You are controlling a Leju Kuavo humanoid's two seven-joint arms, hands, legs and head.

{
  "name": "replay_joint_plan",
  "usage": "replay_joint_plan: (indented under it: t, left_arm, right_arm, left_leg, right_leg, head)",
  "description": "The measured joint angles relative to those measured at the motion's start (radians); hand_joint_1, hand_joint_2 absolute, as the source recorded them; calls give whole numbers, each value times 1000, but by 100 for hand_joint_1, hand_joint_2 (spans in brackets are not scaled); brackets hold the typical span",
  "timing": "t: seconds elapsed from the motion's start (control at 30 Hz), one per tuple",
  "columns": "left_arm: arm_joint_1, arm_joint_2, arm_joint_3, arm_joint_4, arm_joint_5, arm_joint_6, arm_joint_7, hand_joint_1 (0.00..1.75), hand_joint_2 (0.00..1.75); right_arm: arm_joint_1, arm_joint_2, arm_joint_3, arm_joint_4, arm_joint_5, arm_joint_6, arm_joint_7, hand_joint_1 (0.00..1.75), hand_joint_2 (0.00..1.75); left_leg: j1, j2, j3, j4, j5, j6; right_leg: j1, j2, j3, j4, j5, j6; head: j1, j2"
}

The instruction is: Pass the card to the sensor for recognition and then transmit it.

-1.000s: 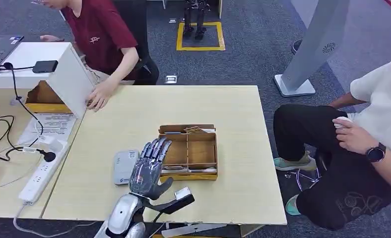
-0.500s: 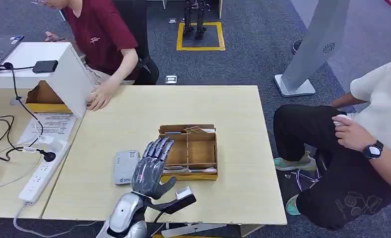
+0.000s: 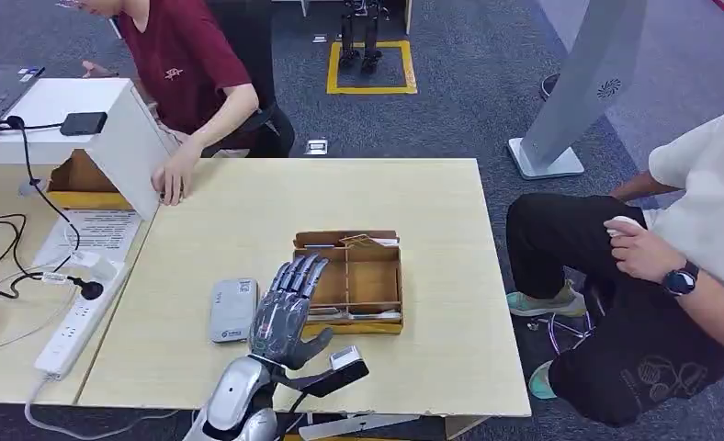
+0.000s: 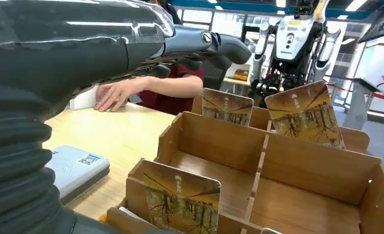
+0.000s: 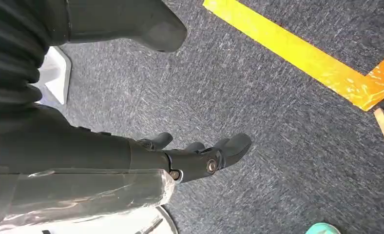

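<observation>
Left hand [image 3: 287, 308] raised over the near part of the light wooden table [image 3: 248, 211], fingers extended and apart, grasping nothing; fingertips reaching the near left corner of the wooden card box [image 3: 349, 280]. In the left wrist view, same hand [image 4: 131, 44] stretched flat above the box [image 4: 278, 170], nothing between the fingers. Cards standing upright in the compartments: one card [image 4: 182, 204] with a tree scene in the near slot, a second card [image 4: 227, 107] and a third card [image 4: 306, 114] leaning at the far wall, the third tilted. Grey card sensor [image 3: 232, 310] lying flat on the table just left of the hand, beside the box and apart from it; seen also as a pale blue-grey slab [image 4: 75, 165] with a small printed code. Right hand [image 5: 195, 156] hanging beside the body above dark carpet [image 5: 278, 97] crossed by yellow tape [image 5: 297, 53], fingers extended, nothing held. Person in a dark red shirt [image 3: 188, 55] at the far left corner, one hand [image 3: 170, 175] pressed against a white box [image 3: 110, 129]. Second person [image 3: 689, 248] seated to the right, wearing a wristwatch [image 3: 678, 278]. White power strip [image 3: 78, 322] and black cables [image 3: 9, 248] on the adjoining desk at left.
</observation>
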Motion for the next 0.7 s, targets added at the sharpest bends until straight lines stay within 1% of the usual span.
replay_joint_plan:
  t: [0.7]
  left_arm:
    - [-1,-8,0,24,4,1,8,0,175]
  right_arm:
    - [-2,2,12,0,0,1,4,0,175]
  left_leg:
    - [0,0,0,0,0,0]
  right_leg:
    - [0,0,0,0,0,0]
  head:
    - [0,0]
